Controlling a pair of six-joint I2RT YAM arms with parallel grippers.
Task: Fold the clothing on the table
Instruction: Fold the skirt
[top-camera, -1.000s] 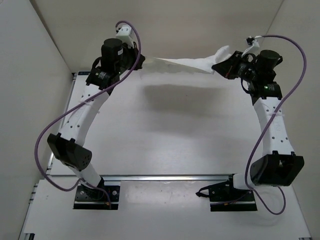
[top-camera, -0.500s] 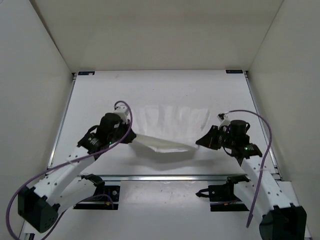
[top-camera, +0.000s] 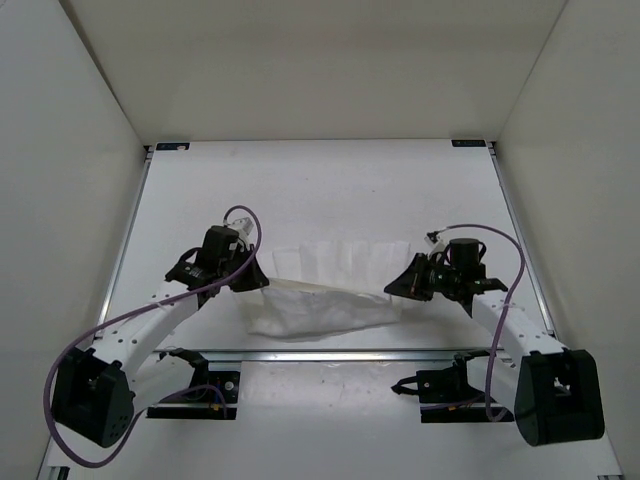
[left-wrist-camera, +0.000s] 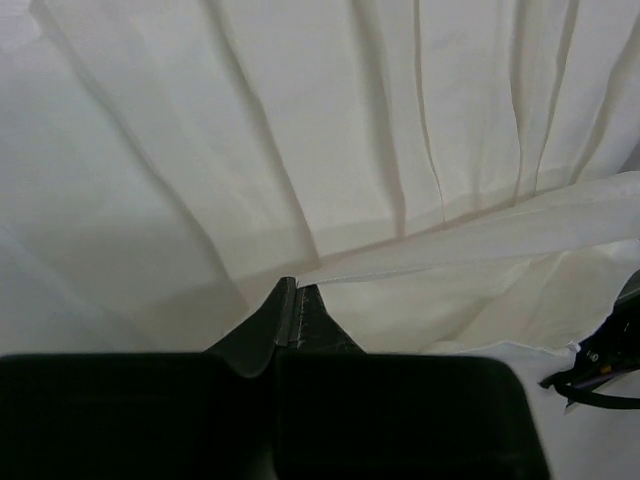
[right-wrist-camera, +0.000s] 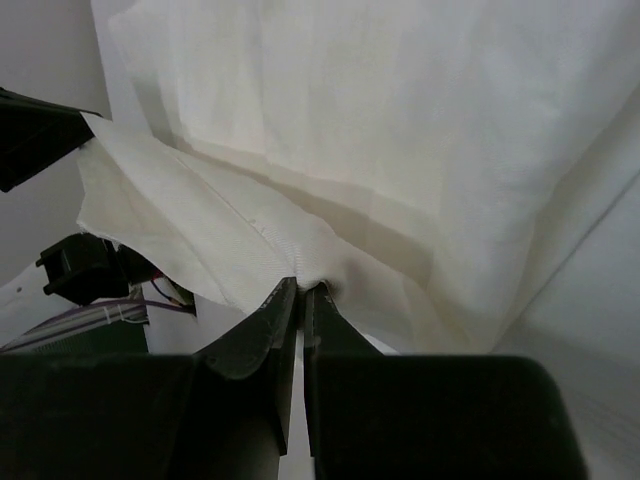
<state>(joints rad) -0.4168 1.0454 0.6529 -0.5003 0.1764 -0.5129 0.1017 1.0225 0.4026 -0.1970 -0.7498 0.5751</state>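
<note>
The clothing (top-camera: 330, 300), a thin white creased garment, lies on the table (top-camera: 320, 185) near its front edge. It is partly doubled over, and one edge is stretched taut between my two grippers. My left gripper (top-camera: 263, 282) is shut on the left end of that edge. In the left wrist view its fingertips (left-wrist-camera: 292, 285) pinch a thin hem of the clothing (left-wrist-camera: 300, 140). My right gripper (top-camera: 394, 288) is shut on the right end. In the right wrist view its jaws (right-wrist-camera: 303, 290) clamp a bunched fold of the clothing (right-wrist-camera: 400, 120).
White walls (top-camera: 70, 150) enclose the table on the left, right and far sides. A metal rail (top-camera: 330, 353) runs along the front edge, just in front of the cloth. Both arm bases (top-camera: 190, 390) sit in front of it. Purple cables loop over each arm.
Both arms came down from high at the far side to low near the front, still gripping the clothing. The cloth has gone from hanging stretched in the air to lying doubled on the table.
</note>
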